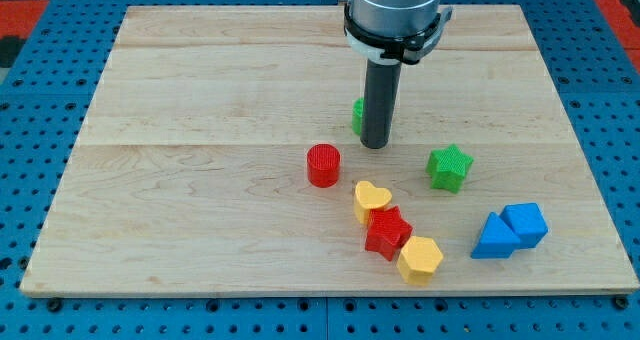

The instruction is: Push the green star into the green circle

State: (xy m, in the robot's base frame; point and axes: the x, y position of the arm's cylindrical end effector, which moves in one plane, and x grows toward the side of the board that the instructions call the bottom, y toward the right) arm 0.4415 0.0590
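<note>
Green star lies on the wooden board, right of the middle in the view and a little below the rod, with free wood all around it. My tip stands on the board to the upper left of the star, near but clearly apart from it. The rod has no jaws that open or close, it is only one straight dark bar under a grey round body, and it holds nothing. Just behind the rod, on its left side in the view, a small piece of the green circle shows; the rod covers most of it, so I cannot tell its full shape, and I cannot tell if the tip touches it or only stands in front of it. The red cylinder stands to the lower left of the tip, apart from it. Below the middle there is a chain of three blocks that touch each other: the yellow heart on top, then the red star, then a second yellow block at the view's bottom, whose shape I cannot name surely. At the view's lower right, the blue triangle and the blue cube sit side by side and touch.
</note>
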